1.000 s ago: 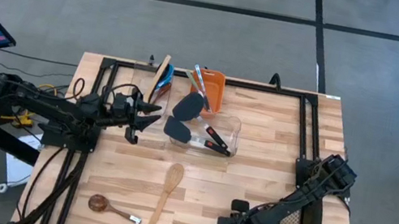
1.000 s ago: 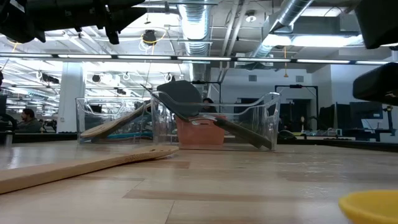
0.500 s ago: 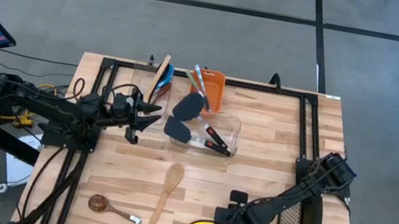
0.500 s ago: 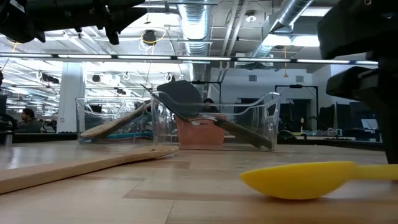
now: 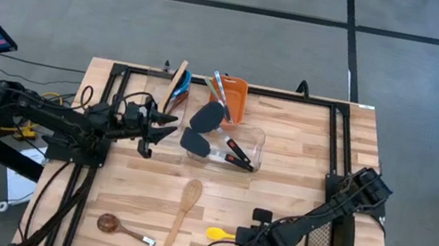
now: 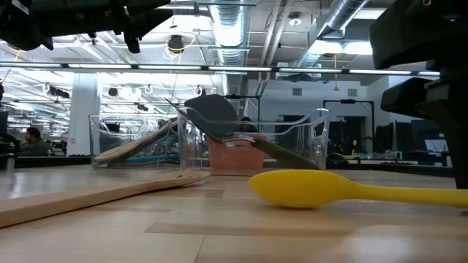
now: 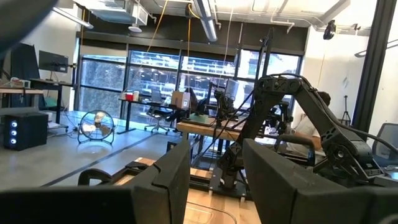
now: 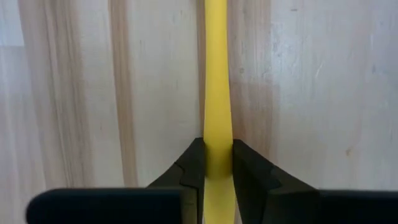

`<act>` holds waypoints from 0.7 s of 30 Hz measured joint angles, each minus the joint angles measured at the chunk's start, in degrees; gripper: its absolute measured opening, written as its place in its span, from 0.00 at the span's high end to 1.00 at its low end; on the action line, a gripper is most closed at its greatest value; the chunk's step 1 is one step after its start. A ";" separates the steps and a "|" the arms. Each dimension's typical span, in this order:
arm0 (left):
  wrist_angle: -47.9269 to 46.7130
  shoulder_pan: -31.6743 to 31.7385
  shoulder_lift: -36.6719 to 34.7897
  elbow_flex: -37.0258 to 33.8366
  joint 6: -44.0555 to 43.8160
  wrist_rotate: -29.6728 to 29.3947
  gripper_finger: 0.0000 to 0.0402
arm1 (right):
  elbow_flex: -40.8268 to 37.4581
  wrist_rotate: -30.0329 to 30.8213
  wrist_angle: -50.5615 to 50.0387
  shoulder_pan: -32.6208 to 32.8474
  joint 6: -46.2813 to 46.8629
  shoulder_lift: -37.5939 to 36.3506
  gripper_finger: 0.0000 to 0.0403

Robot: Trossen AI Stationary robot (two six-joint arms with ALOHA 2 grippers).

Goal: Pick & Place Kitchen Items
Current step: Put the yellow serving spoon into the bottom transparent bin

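Several utensils already lay in the tubs (image 5: 234,144). Nearer than those, the right gripper's (image 8: 214,163) fingers pinched the yellow spoon (image 5: 220,233); wooden spoon (image 5: 181,216) and ladle (image 5: 115,227) remained on the bench (image 5: 287,153). The left gripper (image 5: 167,125) hung open beside the tubs, empty.

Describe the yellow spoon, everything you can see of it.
The yellow spoon is one smooth piece that looks like plastic: an oval bowl and a long, slim, flat handle. It lies near the table's front edge, bowl toward the middle, right of the long wooden spoon. In the low view it sits level at or just above the wood; contact cannot be told. The right tool has its fingers pressed against both sides of the handle. Nothing else touches it.
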 joint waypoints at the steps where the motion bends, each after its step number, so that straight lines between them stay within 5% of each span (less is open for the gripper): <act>1: 0.00 0.00 0.00 0.00 -0.02 0.00 0.67 | 0.00 -0.02 0.00 0.01 0.17 -0.02 0.88; 9: -0.16 0.00 0.00 0.00 -0.24 0.04 0.67 | -0.46 -0.23 -0.09 1.35 0.80 -3.08 0.89; 13: -0.17 0.00 0.00 0.00 -0.24 0.07 0.67 | -0.31 -0.15 -0.01 1.80 1.49 -6.96 1.00; 21: -0.63 0.00 -0.02 0.00 -0.24 0.26 0.67 | -0.19 5.94 -0.68 2.67 1.60 -15.01 0.99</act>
